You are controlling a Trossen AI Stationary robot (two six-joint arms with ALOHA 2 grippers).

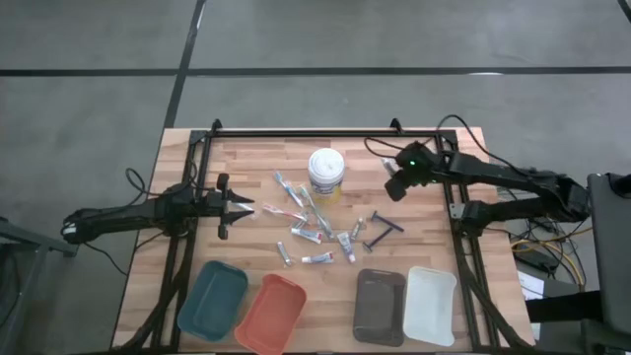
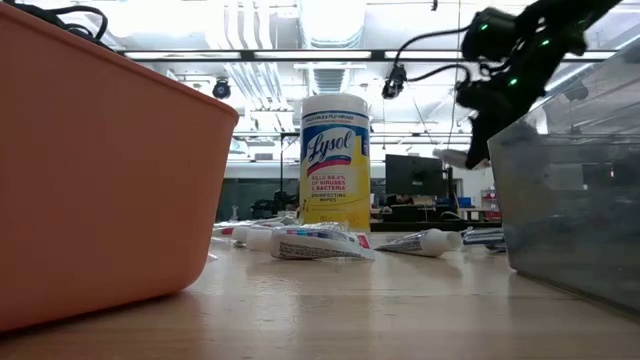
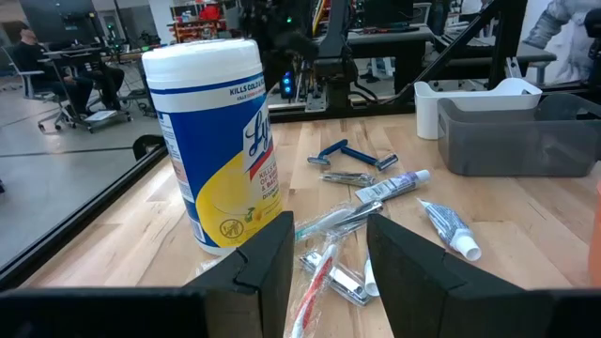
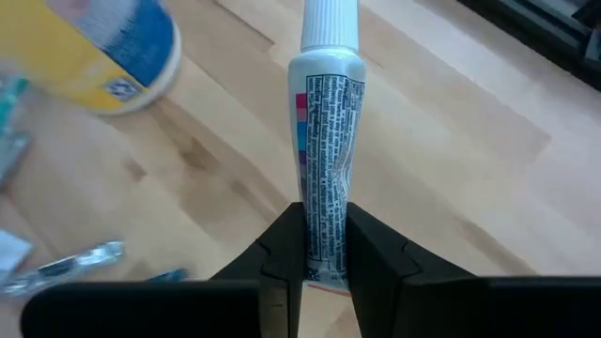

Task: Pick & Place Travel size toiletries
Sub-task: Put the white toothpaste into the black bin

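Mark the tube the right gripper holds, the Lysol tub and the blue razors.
toothpaste tube (image 4: pixel 326 131), right wrist view, printed body above the fingers.
Lysol wipes tub (image 2: pixel 335 160), low view, label.
blue razors (image 3: pixel 349 155), left wrist view, crossed handles.

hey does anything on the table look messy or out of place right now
The toiletries lie jumbled on the bare wood beside the upright wipes tub, none in the four trays along the near edge. One tube is off the table, pinched in the right gripper.

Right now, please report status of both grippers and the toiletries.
Right gripper shut on tube, raised above table. Left gripper open, facing toiletries pile. Nothing in the way.
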